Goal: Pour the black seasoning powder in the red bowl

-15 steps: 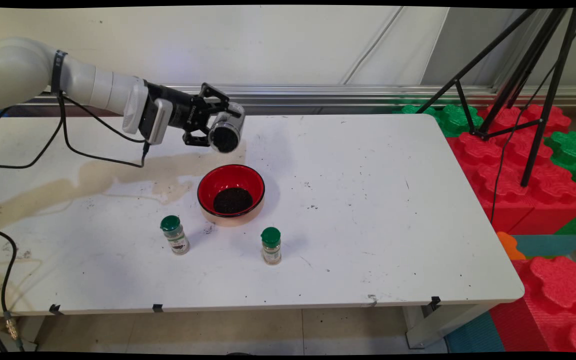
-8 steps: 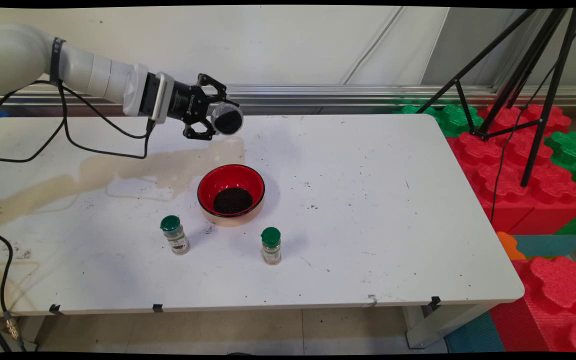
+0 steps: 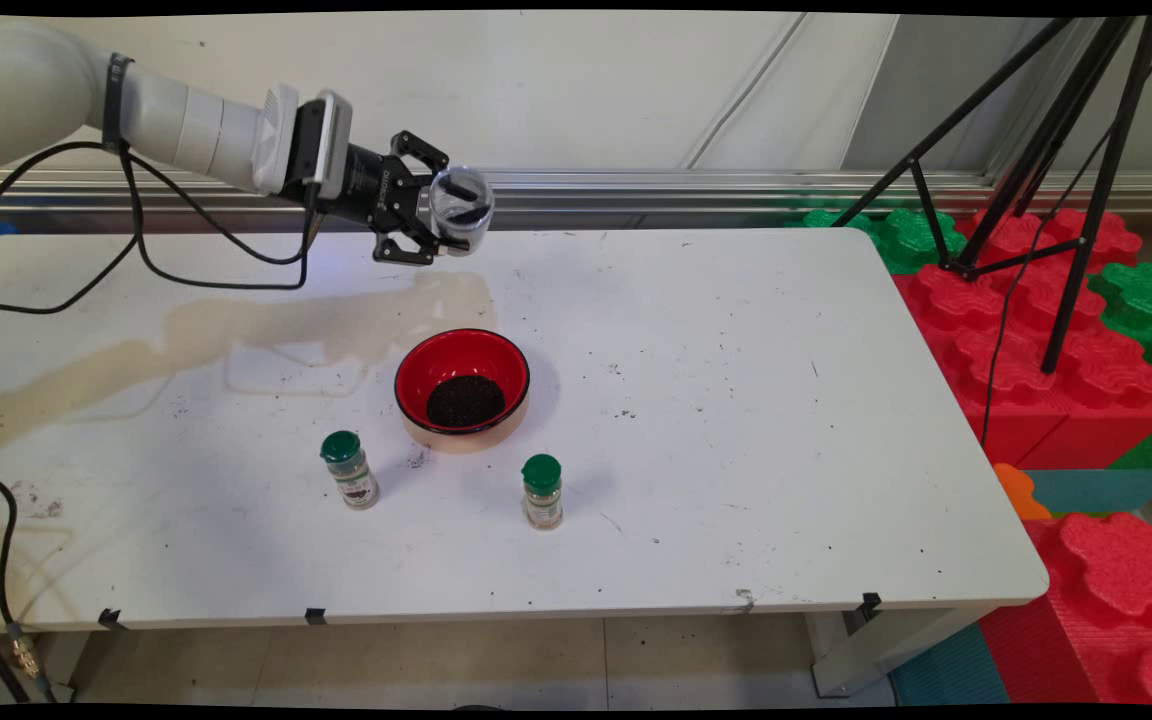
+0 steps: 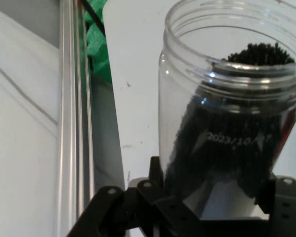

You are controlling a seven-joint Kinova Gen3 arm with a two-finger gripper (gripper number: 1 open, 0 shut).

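My gripper [image 3: 436,218] is shut on a clear plastic jar [image 3: 460,210] holding small black grains, high above the table's far side. In the hand view the open-mouthed jar [image 4: 227,113] fills the right half, its grains heaped against one side, between my gripper [image 4: 212,197] linkage. Below and nearer stands a red bowl [image 3: 462,388] with a pile of black grains in its bottom. Two small green-capped spice bottles stand in front of the bowl: one on the left [image 3: 349,469], one on the right [image 3: 542,491].
The arm's brownish shadow [image 3: 236,335] runs across the white table [image 3: 736,420] left of the bowl. Black cables hang from the arm. A black tripod [image 3: 1046,190] and red and green foam blocks [image 3: 1066,360] stand off the table's right end.
The arm has lifted the jar up and away from the bowl and turned it from mouth-down tilt toward level. The bowl and bottles have not moved.
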